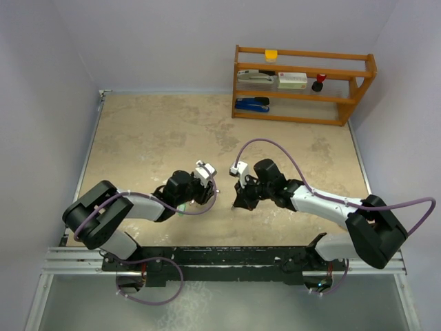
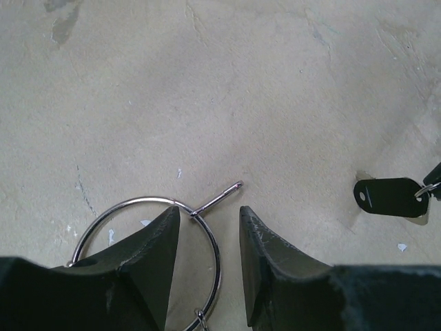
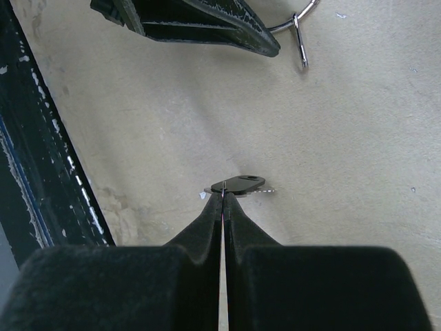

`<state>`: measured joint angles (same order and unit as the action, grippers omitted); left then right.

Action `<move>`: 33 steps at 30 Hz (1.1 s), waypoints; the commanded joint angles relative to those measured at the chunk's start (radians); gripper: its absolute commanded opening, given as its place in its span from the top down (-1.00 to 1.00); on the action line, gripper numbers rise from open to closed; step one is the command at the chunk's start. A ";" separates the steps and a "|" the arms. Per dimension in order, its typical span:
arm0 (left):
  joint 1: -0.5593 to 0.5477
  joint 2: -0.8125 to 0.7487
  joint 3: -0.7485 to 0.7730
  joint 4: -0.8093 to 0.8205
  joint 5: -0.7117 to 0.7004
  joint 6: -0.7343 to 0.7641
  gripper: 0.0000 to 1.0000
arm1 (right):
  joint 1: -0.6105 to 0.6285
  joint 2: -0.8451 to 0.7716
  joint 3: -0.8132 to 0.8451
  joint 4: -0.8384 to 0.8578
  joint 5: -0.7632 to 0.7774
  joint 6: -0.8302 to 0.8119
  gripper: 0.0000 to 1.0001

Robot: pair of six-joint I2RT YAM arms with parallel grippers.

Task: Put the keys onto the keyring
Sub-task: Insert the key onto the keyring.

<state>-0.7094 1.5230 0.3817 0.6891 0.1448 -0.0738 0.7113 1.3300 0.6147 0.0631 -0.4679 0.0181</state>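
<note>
The silver keyring [image 2: 138, 204] lies on the table at the lower left of the left wrist view, its open wire end [image 2: 231, 189] sticking out to the right. My left gripper [image 2: 209, 210] is open, and the ring's right arc runs between its fingers. A small metal piece [image 2: 200, 318] hangs on the ring's lower arc. My right gripper [image 3: 223, 195] is shut on a black-headed key [image 3: 241, 184] and holds it flat just above the table. That key [image 2: 389, 196] shows to the right of the ring. The ring [image 3: 296, 24] shows at the top of the right wrist view. A green speck [image 1: 180, 206] shows under my left wrist.
A wooden shelf [image 1: 303, 83] with a stapler and small items stands at the back right. The black frame rail [image 3: 34, 172] runs along the table's near edge. Both arms [image 1: 220, 189] meet at the table's near middle, close together.
</note>
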 commanded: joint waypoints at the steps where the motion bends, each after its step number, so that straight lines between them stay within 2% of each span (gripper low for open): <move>1: -0.005 0.011 0.042 0.020 0.060 0.113 0.25 | 0.002 -0.021 -0.019 0.020 -0.042 -0.020 1.00; 11: -0.005 0.102 0.111 -0.080 0.063 0.214 0.42 | -0.001 -0.032 -0.042 0.043 -0.046 -0.015 1.00; 18: -0.005 0.120 0.123 -0.095 0.072 0.216 0.74 | -0.001 -0.027 -0.040 0.047 -0.042 -0.017 1.00; 33: -0.005 0.100 0.101 -0.033 0.084 0.158 0.99 | -0.011 -0.016 -0.033 0.067 -0.001 0.011 1.00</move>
<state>-0.7094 1.6325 0.4881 0.6212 0.2054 0.1139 0.7105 1.3266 0.5713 0.0895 -0.4866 0.0162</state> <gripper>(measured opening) 0.020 0.005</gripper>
